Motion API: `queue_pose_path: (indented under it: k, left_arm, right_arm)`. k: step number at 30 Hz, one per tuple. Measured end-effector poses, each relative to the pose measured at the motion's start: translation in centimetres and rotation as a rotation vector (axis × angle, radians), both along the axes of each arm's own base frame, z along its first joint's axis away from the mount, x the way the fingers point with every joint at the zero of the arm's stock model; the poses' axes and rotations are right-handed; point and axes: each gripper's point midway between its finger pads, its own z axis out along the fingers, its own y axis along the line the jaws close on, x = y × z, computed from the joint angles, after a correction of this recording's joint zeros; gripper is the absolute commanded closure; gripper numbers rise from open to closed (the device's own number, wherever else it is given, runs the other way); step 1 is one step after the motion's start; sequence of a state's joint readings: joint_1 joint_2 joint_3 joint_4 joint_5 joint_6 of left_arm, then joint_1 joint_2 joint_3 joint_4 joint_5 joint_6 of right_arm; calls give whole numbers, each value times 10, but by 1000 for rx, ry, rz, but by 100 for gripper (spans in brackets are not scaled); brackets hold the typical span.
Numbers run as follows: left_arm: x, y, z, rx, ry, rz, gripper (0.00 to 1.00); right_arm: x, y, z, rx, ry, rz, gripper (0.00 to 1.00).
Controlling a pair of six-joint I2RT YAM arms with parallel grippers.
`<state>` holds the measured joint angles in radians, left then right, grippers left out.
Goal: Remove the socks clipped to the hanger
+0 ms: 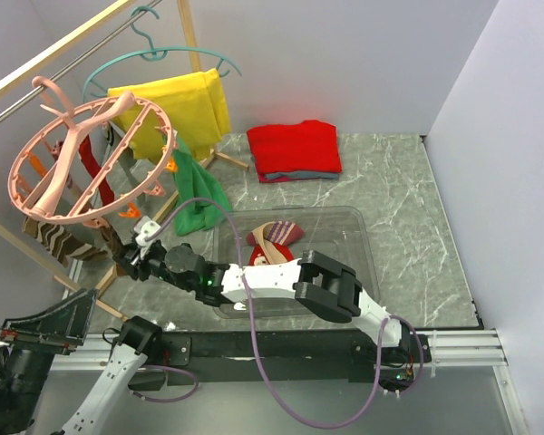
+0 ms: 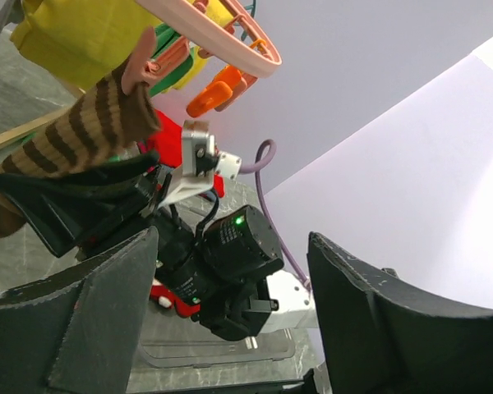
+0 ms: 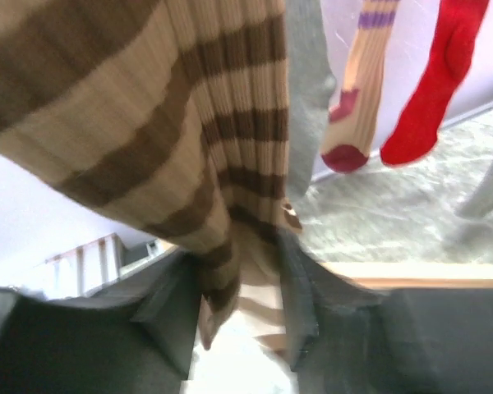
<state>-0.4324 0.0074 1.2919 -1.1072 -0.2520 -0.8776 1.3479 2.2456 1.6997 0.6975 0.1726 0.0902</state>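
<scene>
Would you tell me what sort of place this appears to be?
Probably a mock laundry corner in a robot test cell: a wooden rack holds a pink ring hanger with a striped sock clipped on, a clear bin sits nearby, and plain white panels wall it in.

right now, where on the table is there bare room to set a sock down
Bare table lies right of the bin, up to the wall, and right of the red garment. The left is crowded: hanger, green cloth, and the right gripper closing on a striped sock.
</scene>
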Motion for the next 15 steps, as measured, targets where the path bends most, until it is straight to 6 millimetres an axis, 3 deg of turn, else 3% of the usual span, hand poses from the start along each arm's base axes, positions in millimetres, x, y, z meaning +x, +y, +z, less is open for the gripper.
queue_pose_path:
  k: [1,4,9,15]
  left_arm:
    - [0,0,0,1,1,0,26]
    - [0,1,0,0,1,6,30]
    - [3,7,0,-5,3,45,33]
    - [24,12,4,68,54,122,33]
  right_arm:
    - [-1,-1,-4,-7,-1,2,77]
    - [-3,-3,-12,-24,3,5,89]
    - [-9,-19,-12,-56,19,4,90]
    - [-16,-46,23,-54,42,-7,90]
